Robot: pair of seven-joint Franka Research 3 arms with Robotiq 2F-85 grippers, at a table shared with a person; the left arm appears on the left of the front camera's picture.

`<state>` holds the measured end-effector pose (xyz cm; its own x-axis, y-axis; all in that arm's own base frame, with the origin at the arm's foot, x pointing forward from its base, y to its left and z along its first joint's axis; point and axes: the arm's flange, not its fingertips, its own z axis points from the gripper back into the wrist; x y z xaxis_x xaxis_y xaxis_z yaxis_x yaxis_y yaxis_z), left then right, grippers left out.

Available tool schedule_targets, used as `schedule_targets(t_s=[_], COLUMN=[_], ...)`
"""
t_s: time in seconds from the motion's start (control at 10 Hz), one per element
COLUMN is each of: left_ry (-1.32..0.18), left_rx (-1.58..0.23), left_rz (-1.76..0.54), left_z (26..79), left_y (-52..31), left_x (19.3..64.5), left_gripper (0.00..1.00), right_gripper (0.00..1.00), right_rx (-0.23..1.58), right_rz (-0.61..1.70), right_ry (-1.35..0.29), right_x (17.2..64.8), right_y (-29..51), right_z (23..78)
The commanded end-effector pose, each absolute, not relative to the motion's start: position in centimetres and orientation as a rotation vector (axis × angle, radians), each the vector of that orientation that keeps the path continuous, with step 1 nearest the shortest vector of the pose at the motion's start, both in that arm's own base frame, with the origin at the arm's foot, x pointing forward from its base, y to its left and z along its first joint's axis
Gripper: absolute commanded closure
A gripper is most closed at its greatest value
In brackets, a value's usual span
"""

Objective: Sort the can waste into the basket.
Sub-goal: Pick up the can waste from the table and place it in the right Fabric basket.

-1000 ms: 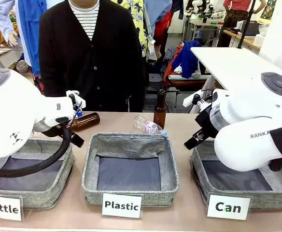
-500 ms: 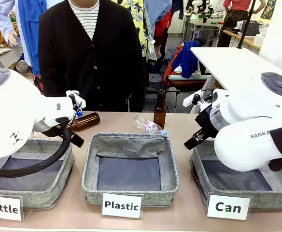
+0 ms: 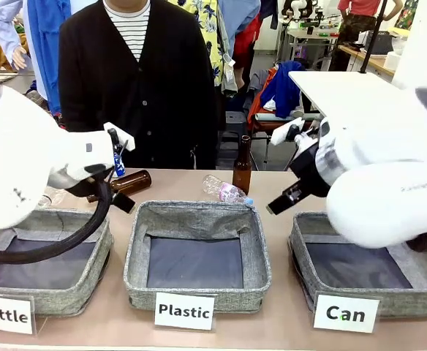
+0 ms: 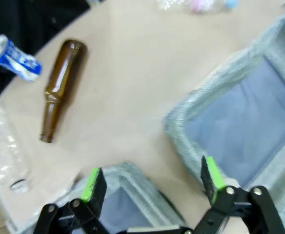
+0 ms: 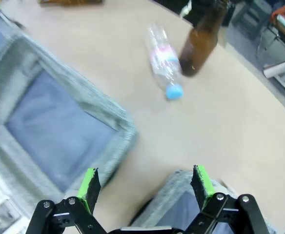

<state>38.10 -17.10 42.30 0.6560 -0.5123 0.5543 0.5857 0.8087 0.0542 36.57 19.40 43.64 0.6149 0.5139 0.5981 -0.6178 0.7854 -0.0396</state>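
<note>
can waste first: the blue-and-white can [image 4: 13, 57] lies near the table [image 4: 132, 97] edge, just beside the fallen brown bottle [image 4: 59, 87] and well apart from the basket [image 3: 403, 300] carded "can". both arms have just lifted from their rest pose. left gripper [image 4: 151, 174] and right gripper [image 5: 145, 181] stand wide, holding nothing. i judge the reach is only starting, with nothing sorted yet.

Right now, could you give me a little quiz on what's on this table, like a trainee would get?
1. True or false: the left gripper is shut on a can.
2. What lies beside the blue-and-white can? A: lying brown bottle; B: spoon; C: cup.
3. Fill in: the card at the middle basket reads ___.
Key: 1 false, it is open; 2 A; 3 Plastic.
</note>
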Motion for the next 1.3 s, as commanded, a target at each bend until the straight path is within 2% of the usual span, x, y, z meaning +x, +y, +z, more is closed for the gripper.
schedule_targets(t_s=[0.0,0.1,0.2,0.3,0.6,0.9,1.2], left_ry=[-0.460,-0.416,-0.398,-0.375,-0.504,-0.688,-0.813], left_rx=[-0.278,-0.378,-0.533,-0.707,-0.909,-1.134,-1.227], left_rz=[-0.531,-0.549,-0.618,-0.685,-0.458,-0.199,0.075], left_z=[47.8,49.5,51.0,52.5,53.5,51.2,47.7], left_y=[-13.5,-12.3,-10.0,-6.3,5.1,15.0,12.6], left_x=[32.6,30.5,28.9,27.8,27.8,26.7,23.7], left_gripper=[0.00,0.00,0.00,0.00,0.00,0.00,0.00], right_gripper=[0.00,0.00,0.00,0.00,0.00,0.00,0.00], right_rx=[0.418,0.456,0.582,0.669,0.916,0.982,1.000], right_rz=[0.534,0.468,0.520,0.481,0.273,-0.011,-0.286], right_ry=[-0.586,-0.575,-0.517,-0.533,-0.688,-0.815,-0.880], right_x=[32.6,30.8,29.1,28.1,26.1,24.0,22.3], right_y=[15.8,14.1,11.3,7.6,-3.6,-12.5,-18.6], right_z=[48.8,50.4,52.1,53.4,53.8,51.9,48.7])
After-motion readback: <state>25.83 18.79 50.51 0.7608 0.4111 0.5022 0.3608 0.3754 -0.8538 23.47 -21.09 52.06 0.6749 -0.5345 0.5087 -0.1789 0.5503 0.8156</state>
